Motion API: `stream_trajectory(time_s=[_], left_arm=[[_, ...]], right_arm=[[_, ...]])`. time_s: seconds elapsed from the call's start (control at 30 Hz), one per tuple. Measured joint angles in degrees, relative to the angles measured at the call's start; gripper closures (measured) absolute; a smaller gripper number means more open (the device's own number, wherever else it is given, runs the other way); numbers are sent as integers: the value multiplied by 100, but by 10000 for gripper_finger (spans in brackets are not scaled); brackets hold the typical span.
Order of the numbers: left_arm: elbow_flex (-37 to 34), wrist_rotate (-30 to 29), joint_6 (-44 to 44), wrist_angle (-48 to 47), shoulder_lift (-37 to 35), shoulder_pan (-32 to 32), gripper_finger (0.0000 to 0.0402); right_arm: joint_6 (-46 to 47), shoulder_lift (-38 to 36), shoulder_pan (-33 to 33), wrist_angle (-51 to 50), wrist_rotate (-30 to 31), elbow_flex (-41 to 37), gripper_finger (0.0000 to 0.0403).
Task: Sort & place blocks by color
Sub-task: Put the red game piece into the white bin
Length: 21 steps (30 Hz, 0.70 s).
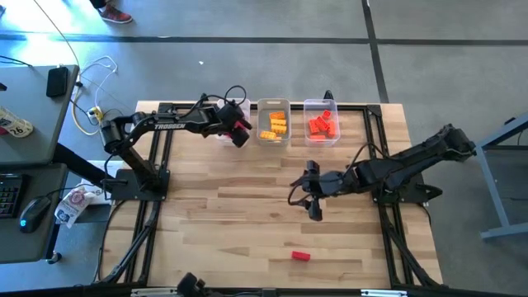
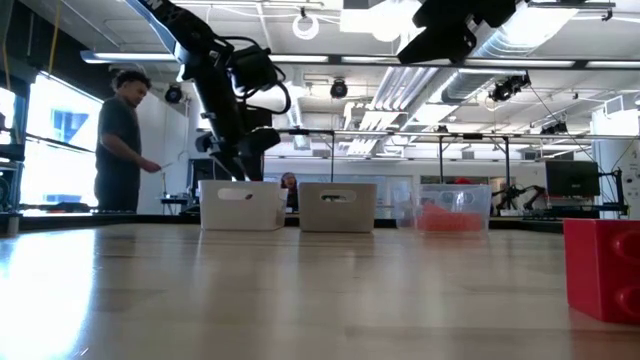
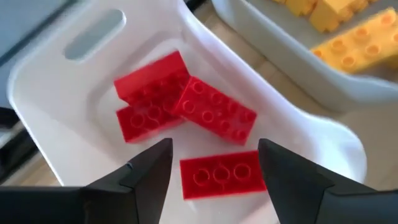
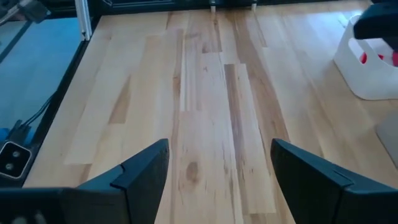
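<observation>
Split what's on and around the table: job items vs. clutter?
Job items:
- red blocks in the bin under the open left gripper
- yellow-orange blocks
- orange-red blocks
- lone red block on the table

Clutter:
- mouse
- cables
- person behind the table

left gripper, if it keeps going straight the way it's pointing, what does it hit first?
Probably the red block lying loose in the white bin, framed between the open left gripper fingers in its wrist view. Three more red blocks lie farther in. How far the gripper stands above the block is unclear.
</observation>
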Motion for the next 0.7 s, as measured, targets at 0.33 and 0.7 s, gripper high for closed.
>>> stream_trajectory(time_s=[0.33, 0.7], left_arm=[[0, 1005, -116, -322, -18, -25, 177], [9, 339, -15, -493, -705, -381, 181]], right_arm=[[-29, 0, 305, 426, 97, 0, 135], [-185, 4, 536, 296, 97, 457, 135]])
